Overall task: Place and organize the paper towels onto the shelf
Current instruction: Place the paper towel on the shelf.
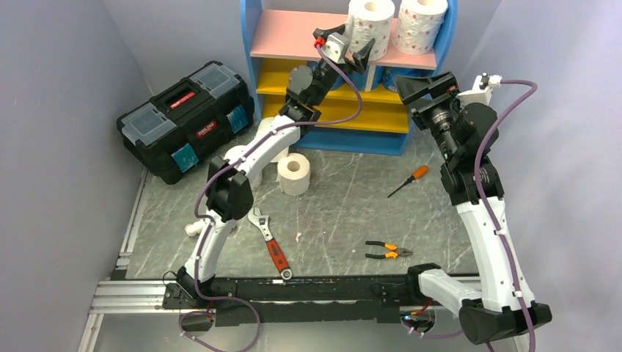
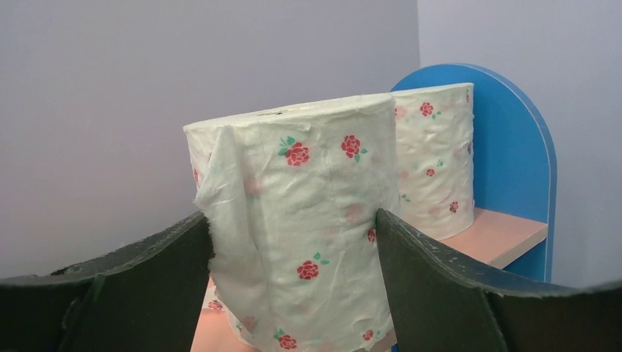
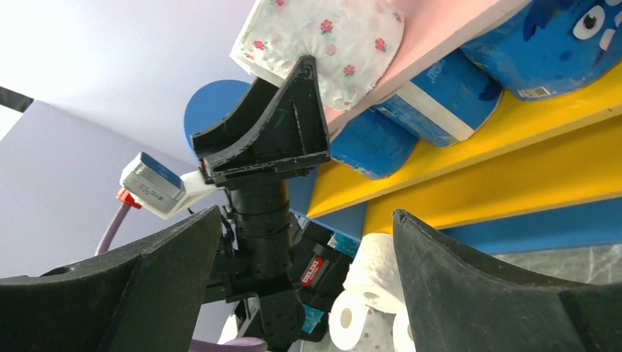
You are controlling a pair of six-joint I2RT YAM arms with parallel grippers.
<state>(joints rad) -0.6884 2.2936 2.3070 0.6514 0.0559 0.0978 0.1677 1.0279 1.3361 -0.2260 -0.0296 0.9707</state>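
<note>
Upright rose-printed roll (image 2: 315, 183), base cut off, on the shelf (image 2: 513, 154); left pincer (image 2: 293, 220) brackets it, grip unclear; right pincer (image 3: 306, 216) agape.

The left half of the pink top board (image 1: 282, 33) is bare, so you have room there. Its right end is taken by two rose-printed rolls (image 1: 419, 22) side by side, your left gripper (image 1: 348, 44) straddling the left one. Below, blue-wrapped rolls (image 3: 433, 95) crowd the right of the yellow board (image 3: 513, 143), near your right gripper (image 1: 427, 84), its jaws wide and empty. On the desk (image 1: 345, 213) the middle is open; loose rolls (image 1: 295, 174), toolbox (image 1: 187, 117), wrench (image 1: 270, 246), pliers (image 1: 386, 251) and screwdriver (image 1: 408, 180) ring it.
</note>
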